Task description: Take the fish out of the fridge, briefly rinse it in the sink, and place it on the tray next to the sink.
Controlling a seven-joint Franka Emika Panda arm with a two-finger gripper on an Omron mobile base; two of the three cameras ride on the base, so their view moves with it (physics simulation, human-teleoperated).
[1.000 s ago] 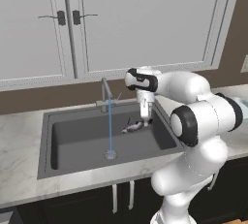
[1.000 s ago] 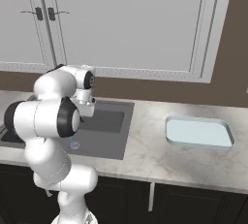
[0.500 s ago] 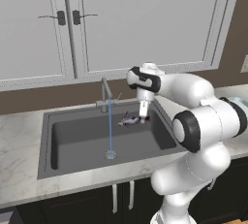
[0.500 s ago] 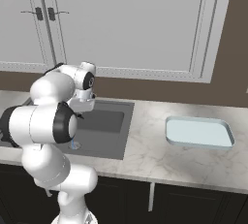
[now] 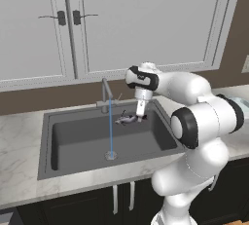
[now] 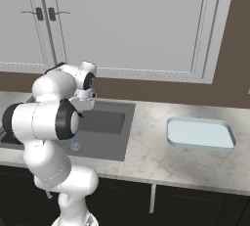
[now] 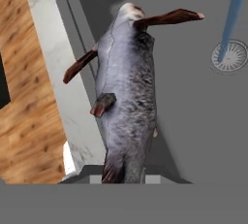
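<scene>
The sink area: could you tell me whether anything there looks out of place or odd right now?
Nothing looks spilled or askew. Water runs from the faucet straight down to the drain, and the hand holds the fish over the sink, beside the stream rather than in it.

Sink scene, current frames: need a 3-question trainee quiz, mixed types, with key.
1. True or false: water is running from the faucet into the sink.
2. Multiple choice: where is the fish? A) lying on the tray B) held by the hand above the basin, right of the water stream C) lying on the drain
3. Fill in: the tray sits on the counter to the ____ of the sink in the right base view.

Key
1. True: a thin blue stream falls to the drain.
2. B: the fish hangs beside the stream, not in it.
3. Right; nothing lies on it.
</scene>
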